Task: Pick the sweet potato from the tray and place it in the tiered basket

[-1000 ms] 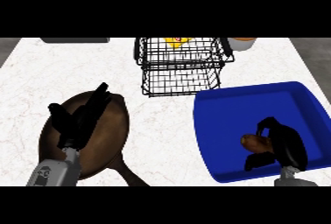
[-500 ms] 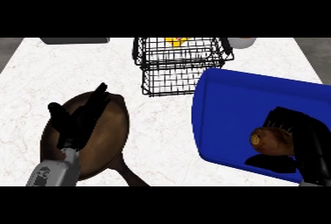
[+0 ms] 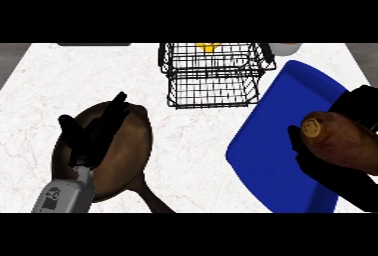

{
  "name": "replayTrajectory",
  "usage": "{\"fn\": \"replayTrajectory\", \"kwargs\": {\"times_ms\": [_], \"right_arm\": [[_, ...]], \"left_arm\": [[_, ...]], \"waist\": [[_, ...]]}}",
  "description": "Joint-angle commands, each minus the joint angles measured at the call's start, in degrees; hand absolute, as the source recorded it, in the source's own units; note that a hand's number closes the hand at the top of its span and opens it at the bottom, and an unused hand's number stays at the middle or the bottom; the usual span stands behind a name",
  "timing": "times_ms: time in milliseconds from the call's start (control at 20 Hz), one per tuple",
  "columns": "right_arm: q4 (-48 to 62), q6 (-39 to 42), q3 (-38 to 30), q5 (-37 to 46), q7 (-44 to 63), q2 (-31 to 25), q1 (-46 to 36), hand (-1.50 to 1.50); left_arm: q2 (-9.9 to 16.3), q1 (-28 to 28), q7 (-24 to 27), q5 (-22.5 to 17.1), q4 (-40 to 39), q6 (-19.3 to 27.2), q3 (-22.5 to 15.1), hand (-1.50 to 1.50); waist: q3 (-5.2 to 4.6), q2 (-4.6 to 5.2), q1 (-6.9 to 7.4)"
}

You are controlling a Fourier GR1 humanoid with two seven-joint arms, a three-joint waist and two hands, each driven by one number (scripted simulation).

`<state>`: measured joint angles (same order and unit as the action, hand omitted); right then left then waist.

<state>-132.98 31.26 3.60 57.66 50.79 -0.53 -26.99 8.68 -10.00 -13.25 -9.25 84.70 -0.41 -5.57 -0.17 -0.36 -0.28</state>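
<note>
My right hand (image 3: pixel 336 172) curls round the sweet potato (image 3: pixel 341 142), its cut end facing left, above the tilted blue tray (image 3: pixel 277 135). Ahead and left of that hand stands the black wire tiered basket (image 3: pixel 214 75). My left hand (image 3: pixel 92 132) rests open, fingers up, over a brown pan (image 3: pixel 129 155).

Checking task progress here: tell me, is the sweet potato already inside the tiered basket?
No, the sweet potato is held in the right hand over the blue tray, apart from the tiered basket.
</note>
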Motion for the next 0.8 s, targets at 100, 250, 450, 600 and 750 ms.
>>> {"fn": "replayTrajectory", "kwargs": {"times_ms": [100, 250, 450, 600, 750], "right_arm": [[9.9, 6.7, -2.4, -0.6, 12.0, 0.5, -22.0, 1.50], [19.3, 6.4, -4.2, -0.3, 12.2, 0.5, -30.2, 1.50], [28.1, 1.4, -9.6, -0.4, 8.3, 0.5, -33.4, 1.50], [36.6, -5.0, -12.3, 0.4, 6.0, 0.4, -37.4, 1.50], [46.5, -9.4, -14.6, 1.4, 2.0, -2.1, -40.3, 1.50]], "left_arm": [[1.5, -4.3, -4.2, -1.7, 0.4, -0.8, 2.4, 0.00], [-0.2, -1.4, -2.6, 0.2, 1.2, -0.1, 0.0, 0.00], [2.2, 0.8, 2.0, -2.0, -0.8, -4.5, 2.6, 0.00], [-0.9, -1.4, 0.9, 1.3, -1.5, -0.7, 0.4, 0.00], [-2.1, -0.4, 0.8, 2.2, -0.6, -0.3, -1.2, 0.00]], "waist": [[0.05, 0.17, 0.73], [0.02, 0.18, 1.41], [0.07, 0.46, 1.21], [0.11, 0.60, 1.13], [0.12, 0.73, 1.47]]}}
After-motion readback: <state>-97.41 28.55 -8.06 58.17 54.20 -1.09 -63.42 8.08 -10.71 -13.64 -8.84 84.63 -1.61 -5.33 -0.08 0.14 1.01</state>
